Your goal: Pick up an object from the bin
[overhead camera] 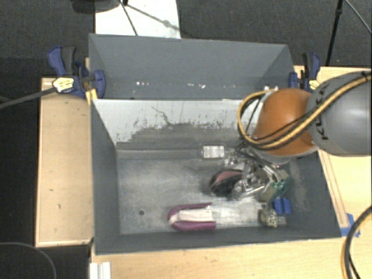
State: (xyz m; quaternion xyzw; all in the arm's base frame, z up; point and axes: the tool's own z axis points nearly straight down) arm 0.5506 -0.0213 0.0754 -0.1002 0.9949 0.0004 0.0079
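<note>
My gripper (250,178) is low in the right part of the bin, under the orange wrist cover. Right against its left side lies a dark, rounded maroon-black thing (222,182). To its right sit a small green piece (281,185) and a blue block (282,205). Below these, near the front wall, is a small grey-olive lump (268,217). I cannot make out whether anything sits inside the gripper.
A purple and white oblong thing (191,218) lies near the bin's front wall, left of the gripper. A small silver block (213,151) rests at the foot of the back slope. The arm and its cables cover the bin's right rear corner.
</note>
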